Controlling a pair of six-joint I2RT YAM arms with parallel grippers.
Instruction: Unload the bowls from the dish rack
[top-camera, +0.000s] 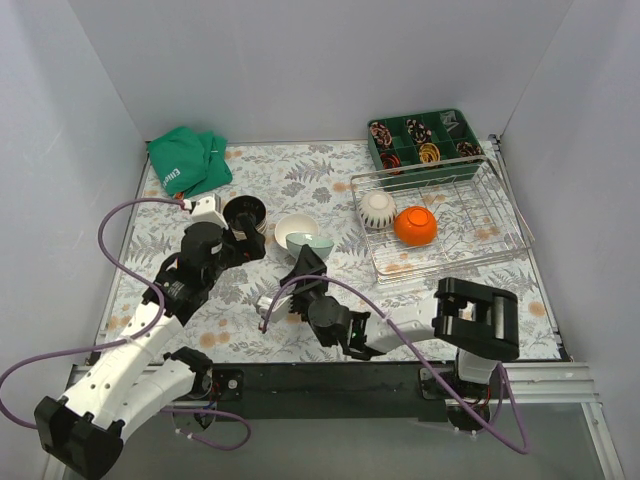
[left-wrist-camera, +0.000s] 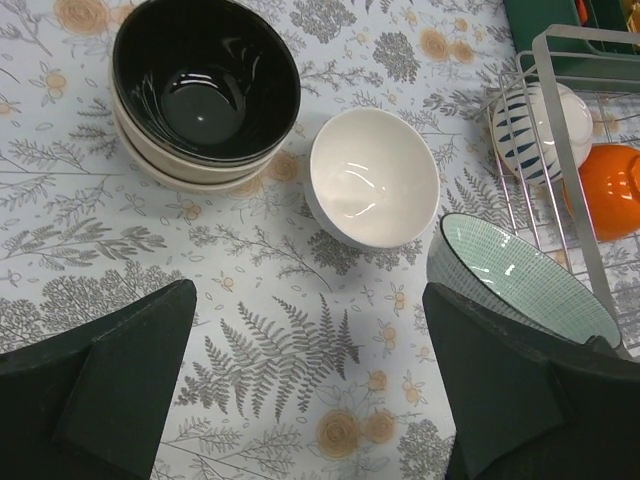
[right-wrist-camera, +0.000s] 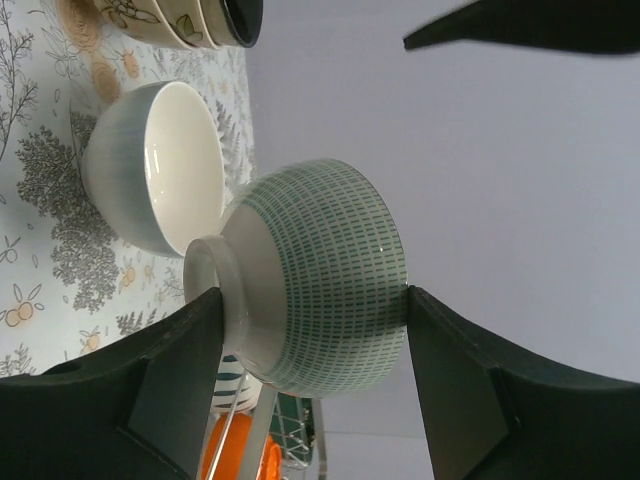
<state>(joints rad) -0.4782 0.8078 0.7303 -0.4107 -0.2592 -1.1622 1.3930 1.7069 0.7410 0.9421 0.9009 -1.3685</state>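
Note:
My right gripper (right-wrist-camera: 312, 322) is shut on a pale green patterned bowl (right-wrist-camera: 320, 270), one finger on its foot and the other on its rim. It holds the bowl tilted well above the table, left of the dish rack (top-camera: 470, 245). In the rack sit a white ribbed bowl (top-camera: 377, 208) and an orange bowl (top-camera: 414, 226). On the table, a white bowl (left-wrist-camera: 375, 175) stands beside the green bowl (left-wrist-camera: 520, 275). A stack of bowls with a dark-glazed one on top (left-wrist-camera: 205, 80) stands further left. My left gripper (left-wrist-camera: 310, 385) hangs open over bare tablecloth near that stack.
A green compartment tray (top-camera: 425, 138) sits behind the rack. A crumpled green cloth (top-camera: 188, 160) lies at the back left. White walls close in the table on three sides. Purple cables loop around both arms.

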